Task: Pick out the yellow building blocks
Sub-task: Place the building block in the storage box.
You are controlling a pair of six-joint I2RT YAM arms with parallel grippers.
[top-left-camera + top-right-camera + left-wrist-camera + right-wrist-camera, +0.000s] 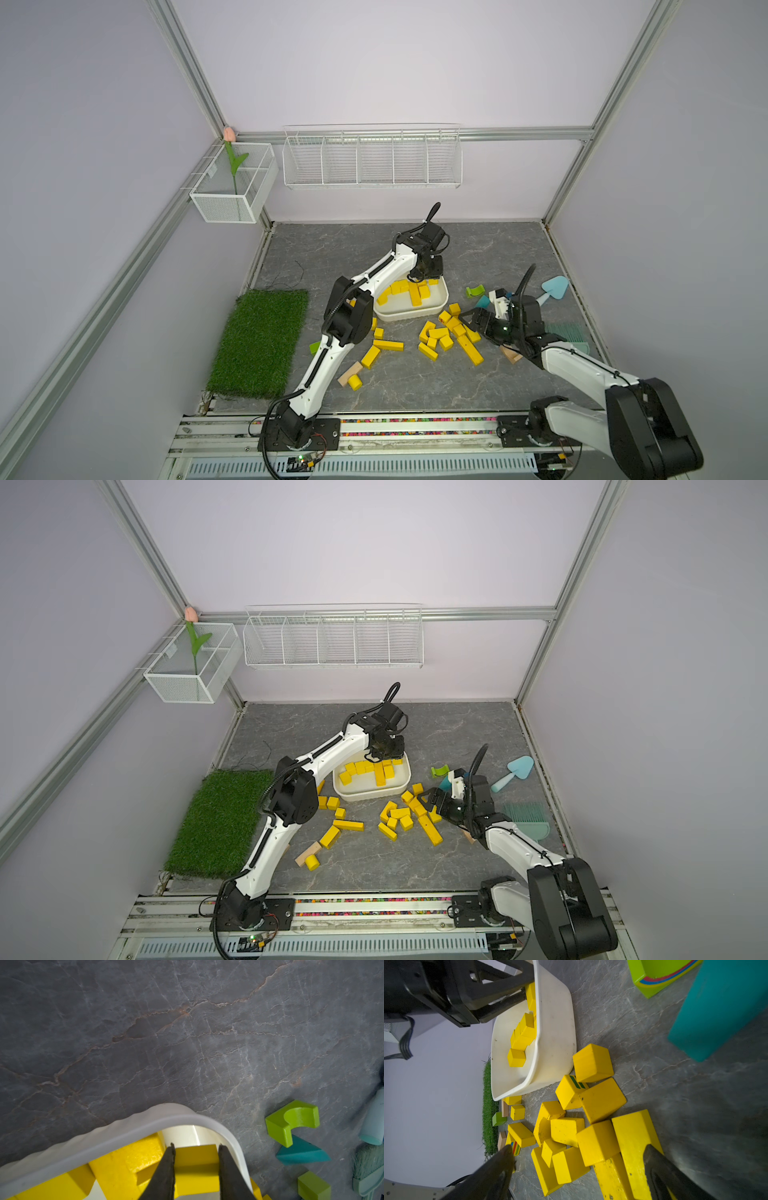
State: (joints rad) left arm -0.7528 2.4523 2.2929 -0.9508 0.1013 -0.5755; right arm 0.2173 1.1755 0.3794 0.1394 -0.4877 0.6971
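Hovering over the white tub (411,313), the left gripper (195,1147) is opening its jaws to release a yellow block (196,1167), above other yellow ones lying in the tub. The right gripper (578,1148) hangs with jaws wide apart over the yellow building blocks (446,334) heaped on the table (498,249) just beside the tub

The yellow building blocks (598,1142) are painted wood, satin, scuffed and speckled with dark marks. The tub (556,1022) is smooth off-white plastic, faintly stained. The tabletop (187,1043) is matt grey, veined like stone. At the lower left in a top view, the turf mat (259,340) is rough green pile, probably synthetic.
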